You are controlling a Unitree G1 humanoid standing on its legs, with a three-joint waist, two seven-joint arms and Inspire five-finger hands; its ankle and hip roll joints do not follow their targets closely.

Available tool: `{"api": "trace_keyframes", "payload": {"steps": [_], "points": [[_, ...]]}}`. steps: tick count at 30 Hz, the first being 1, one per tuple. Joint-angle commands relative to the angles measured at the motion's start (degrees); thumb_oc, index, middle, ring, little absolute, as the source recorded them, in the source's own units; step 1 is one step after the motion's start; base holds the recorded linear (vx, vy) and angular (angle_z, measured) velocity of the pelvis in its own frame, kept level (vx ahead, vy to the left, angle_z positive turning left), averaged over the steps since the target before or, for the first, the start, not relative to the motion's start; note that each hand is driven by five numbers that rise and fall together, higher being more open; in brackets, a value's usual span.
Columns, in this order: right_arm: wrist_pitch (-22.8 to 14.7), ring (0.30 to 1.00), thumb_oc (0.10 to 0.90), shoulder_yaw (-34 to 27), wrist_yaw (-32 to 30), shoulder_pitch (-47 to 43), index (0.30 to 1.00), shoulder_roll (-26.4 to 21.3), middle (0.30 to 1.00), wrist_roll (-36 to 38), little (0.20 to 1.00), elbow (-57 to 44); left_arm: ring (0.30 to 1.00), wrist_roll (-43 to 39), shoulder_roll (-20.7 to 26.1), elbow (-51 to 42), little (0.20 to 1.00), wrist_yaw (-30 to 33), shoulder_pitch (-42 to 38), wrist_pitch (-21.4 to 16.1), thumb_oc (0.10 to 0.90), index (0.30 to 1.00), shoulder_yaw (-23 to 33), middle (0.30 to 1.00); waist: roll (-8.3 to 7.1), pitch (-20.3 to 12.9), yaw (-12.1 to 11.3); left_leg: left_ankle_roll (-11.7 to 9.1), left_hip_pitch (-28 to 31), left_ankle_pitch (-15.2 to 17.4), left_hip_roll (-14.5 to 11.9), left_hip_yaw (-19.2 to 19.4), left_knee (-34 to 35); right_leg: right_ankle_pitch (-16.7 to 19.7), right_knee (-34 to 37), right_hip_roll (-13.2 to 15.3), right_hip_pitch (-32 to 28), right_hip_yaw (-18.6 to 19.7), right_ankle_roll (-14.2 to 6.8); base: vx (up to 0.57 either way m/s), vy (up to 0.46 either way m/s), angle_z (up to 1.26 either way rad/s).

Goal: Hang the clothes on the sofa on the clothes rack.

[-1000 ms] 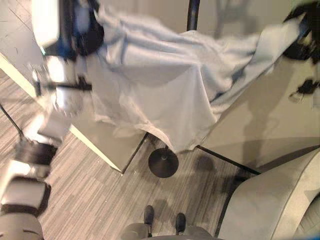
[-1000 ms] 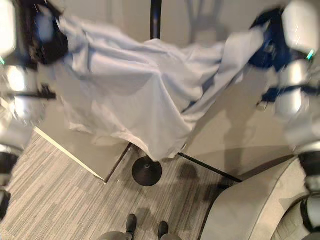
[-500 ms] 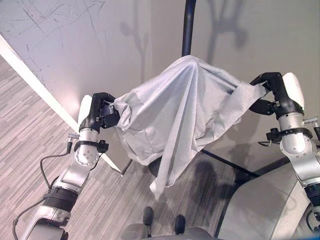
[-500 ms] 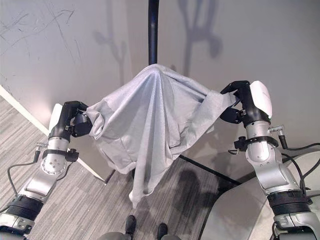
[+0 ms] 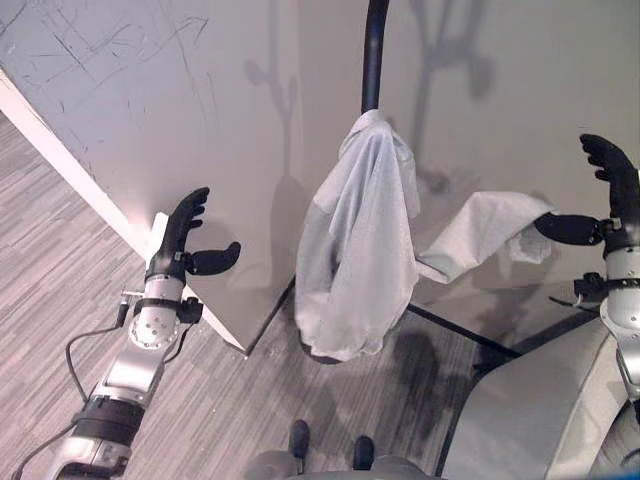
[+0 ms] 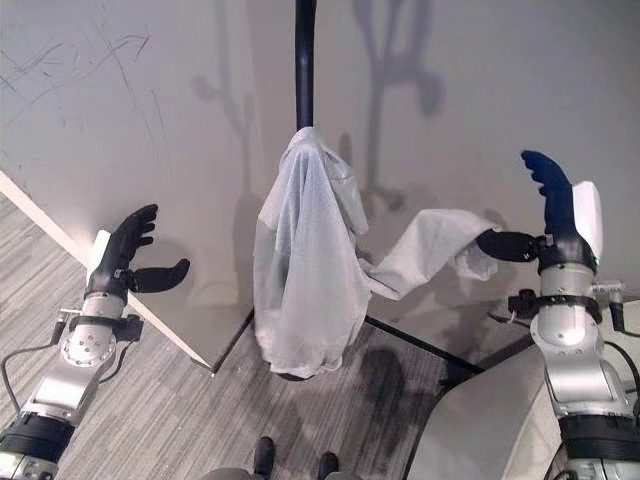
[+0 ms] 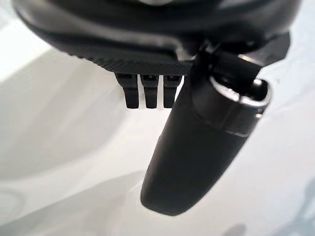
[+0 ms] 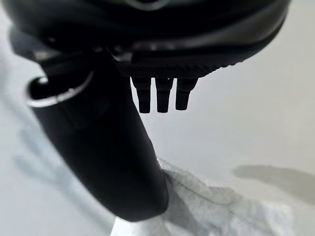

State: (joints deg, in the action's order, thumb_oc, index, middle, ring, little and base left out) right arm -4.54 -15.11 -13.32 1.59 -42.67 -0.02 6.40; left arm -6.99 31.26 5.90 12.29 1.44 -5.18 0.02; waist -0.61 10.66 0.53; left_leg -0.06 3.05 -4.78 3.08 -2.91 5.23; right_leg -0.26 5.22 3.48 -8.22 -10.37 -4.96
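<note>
Pale grey garment (image 6: 300, 270): soft, thin woven or knit cloth, matt, finely textured, falling in loose folds.
Black clothes rack pole (image 6: 304, 60): smooth round tube, likely metal, with a slight sheen.
Off-white wall panel (image 5: 150, 90): hard, smooth, matt, marked by fine scratches.
Grey plank floor (image 6: 150, 420): streaked wood-grain finish, matt.
Light grey sofa (image 5: 530, 410): smooth upholstery, matt.
Left hand (image 5: 185, 240) and right hand (image 6: 545, 215): dark matt plastic; the silver-grey arms look like brushed metal.
</note>
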Motion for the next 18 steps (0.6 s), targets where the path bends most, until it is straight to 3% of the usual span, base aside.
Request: {"api": "trace_keyframes", "payload": {"steps": [1,3,6,8,10,11,12,15,16,18], "points": [[-3.3,0.9,0.8,-1.7,5.1,6.0,0.9,5.0,0.9,4.5,0.9,-1.8,0.9,-5.5,-3.8,-1.7,0.9,-1.8,6.3,-4.8,0.8,0.9,9.7,0.9,-1.57,-4.5,-1.1,-2.6,4.6,7.8,-2.1,3.5,-0.2,0.4,-0.2,1.0,-0.1,-0.9,-1.8,-0.03,-0.083,0.04],[-2.0,0.9,0.8,0.4,7.9,10.4,0.9,9.7,0.9,4.9,0.9,1.3,0.9,-7.7,-8.0,0.8,0.9,-3.8,11.2,-3.9,0.8,0.9,10.7,0.9,-1.34,-3.9,-1.2,-2.6,4.5,7.8,-2.5,2.8,-0.2,-0.1,-0.2,0.6,-0.1,-0.8,-1.4,-0.03,-0.071,0.11],[-1.4,0.9,0.8,2.9,8.9,11.4,0.9,12.9,0.9,5.7,0.9,8.2,0.9,-6.8,-9.5,4.2,0.9,-4.8,13.7,-3.7,0.8,0.9,10.5,0.9,-1.29,-2.8,-1.4,-2.4,3.7,6.9,-2.5,2.0,-0.2,-0.1,-0.2,0.4,0.4,-0.8,-1.2,-0.1,-0.038,0.17],[-1.7,0.9,0.8,6.2,9.4,10.8,0.9,17.6,0.9,9.3,0.9,17.2,0.9,-4.8,-11.2,14.1,0.9,-5.1,12.4,-3.2,0.8,0.9,7.5,0.9,-1.87,1.0,-2.3,-3.5,-3.1,8.2,-2.0,2.2,-10.2,-0.3,-0.3,1.5,0.9,-1.6,-0.7,-0.27,0.029,0.2],[-1.9,0.9,0.8,8.5,8.7,8.8,0.9,20.2,0.9,12.1,0.9,24.5,0.9,-5.0,-13.3,22.7,0.9,-4.5,10.5,-3.2,0.8,0.9,4.9,0.9,-1.8,1.7,-2.2,-4.1,-5.4,8.1,-3.4,3.0,-12.3,-0.1,-0.4,2.5,1.5,-2.8,-1.1,-0.13,0.123,0.49],[-1.9,0.9,0.8,8.5,8.7,8.8,0.9,20.2,0.9,12.1,0.9,24.6,0.9,-5.0,-13.3,22.8,0.9,-4.5,10.5,-3.3,0.8,0.9,4.9,0.9,-1.8,1.7,-2.2,-4.1,-5.4,8.1,-3.4,3.0,-12.3,-0.1,-0.4,2.5,1.5,-2.8,-1.1,-0.04,0.208,0.38],[-1.5,0.9,0.8,9.6,7.3,8.1,0.9,23.0,0.9,14.0,0.9,30.2,0.9,-5.6,-15.1,30.1,0.9,-4.2,9.6,-3.1,0.8,0.9,2.7,0.9,-1.53,1.3,-2.0,-4.0,-4.8,7.7,-5.0,2.5,-10.3,0.0,-1.2,3.4,2.3,-2.1,-1.7,-0.01,0.147,0.09],[-1.7,0.9,0.8,9.4,7.5,8.0,0.9,24.7,0.9,15.6,0.9,35.1,0.9,-5.8,-16.3,37.4,0.9,-4.1,7.6,-2.7,0.8,0.9,0.4,0.9,-0.9,0.2,-1.2,-4.0,-3.1,7.2,-5.3,2.7,-6.7,0.3,-1.2,3.8,2.9,-2.3,-2.4,-0.01,0.285,0.02],[-1.6,0.9,0.8,10.4,7.5,6.8,0.9,26.1,0.9,17.8,0.9,40.7,0.9,-5.2,-17.6,44.2,0.9,-4.1,5.7,-2.5,0.8,0.9,-2.0,0.9,-0.37,-1.2,-0.2,-3.8,-1.4,6.5,-4.5,3.0,-2.1,1.4,-1.2,5.0,4.3,-1.9,-3.1,0.0,0.304,0.2],[-1.2,0.9,0.8,11.5,7.3,5.9,0.9,26.6,0.9,18.0,0.9,44.0,0.9,-3.9,-17.7,46.5,0.9,-4.6,4.2,-2.6,0.8,0.9,-3.9,0.9,-0.19,-1.4,0.2,-3.3,-0.5,6.4,-3.5,3.9,-0.2,2.4,-1.4,5.9,5.4,-1.0,-3.9,-0.02,0.341,0.11]]}}
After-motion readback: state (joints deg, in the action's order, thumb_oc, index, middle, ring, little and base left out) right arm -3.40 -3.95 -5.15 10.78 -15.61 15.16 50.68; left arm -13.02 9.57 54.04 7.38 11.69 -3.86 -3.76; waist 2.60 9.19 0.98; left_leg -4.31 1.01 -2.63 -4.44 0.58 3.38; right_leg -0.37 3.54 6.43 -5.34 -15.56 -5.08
